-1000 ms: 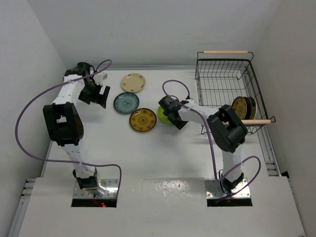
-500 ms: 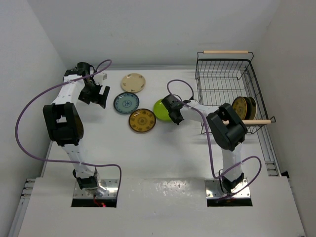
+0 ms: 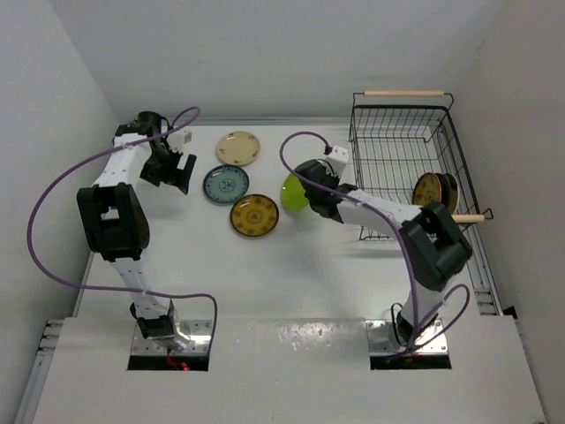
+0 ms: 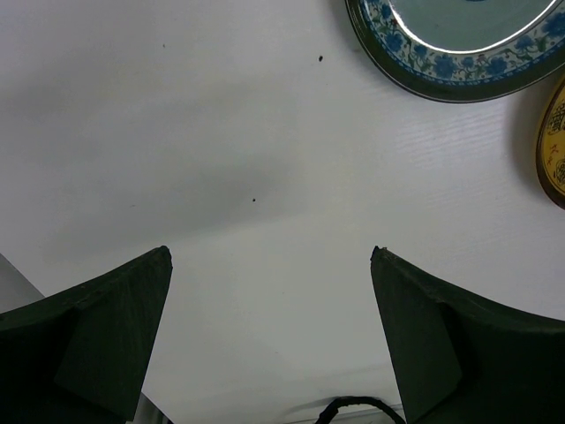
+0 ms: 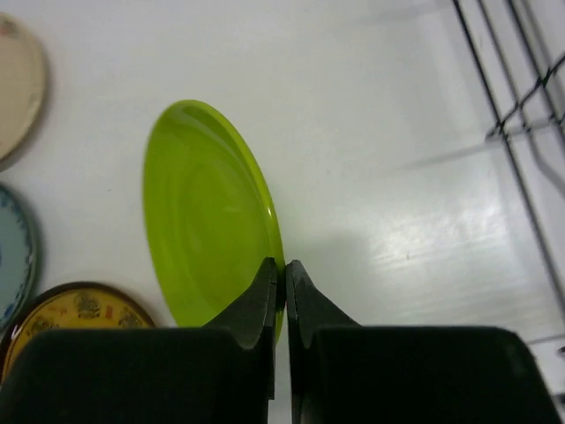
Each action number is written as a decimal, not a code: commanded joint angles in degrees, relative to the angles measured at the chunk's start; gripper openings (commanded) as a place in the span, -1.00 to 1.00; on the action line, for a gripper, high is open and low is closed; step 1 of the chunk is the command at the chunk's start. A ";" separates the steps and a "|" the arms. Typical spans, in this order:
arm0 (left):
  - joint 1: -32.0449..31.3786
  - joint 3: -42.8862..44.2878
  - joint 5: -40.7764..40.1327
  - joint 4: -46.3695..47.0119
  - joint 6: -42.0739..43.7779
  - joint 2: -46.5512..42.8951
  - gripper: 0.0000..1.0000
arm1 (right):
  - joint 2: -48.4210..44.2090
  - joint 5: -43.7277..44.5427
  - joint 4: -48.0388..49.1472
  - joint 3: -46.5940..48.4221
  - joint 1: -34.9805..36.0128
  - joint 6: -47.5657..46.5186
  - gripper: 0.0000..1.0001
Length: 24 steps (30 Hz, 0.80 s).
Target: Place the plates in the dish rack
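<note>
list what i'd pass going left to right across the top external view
left gripper → blue patterned plate → lime green plate → dish rack

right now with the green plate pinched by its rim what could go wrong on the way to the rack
1. The right gripper holds the lime green plate only by a thin bit of rim, so the plate could pivot or slip out.
2. The dish rack has a wire wall on the side facing the plate, and a low carry may clip it.
3. The plates standing inside it could be knocked.
</note>
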 commanded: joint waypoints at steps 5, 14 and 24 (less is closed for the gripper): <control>0.27 1.50 -0.39 -0.05 0.47 -3.54 0.99 | -11.86 -0.67 21.62 -2.37 0.47 -38.04 -0.99; 0.27 1.51 -1.44 -0.05 0.47 -4.07 0.99 | -21.81 -0.17 17.70 10.43 -1.98 -68.26 -0.99; 0.27 0.36 -0.92 0.47 0.47 -4.07 0.99 | -29.19 13.74 9.88 6.07 -20.42 -89.15 -0.99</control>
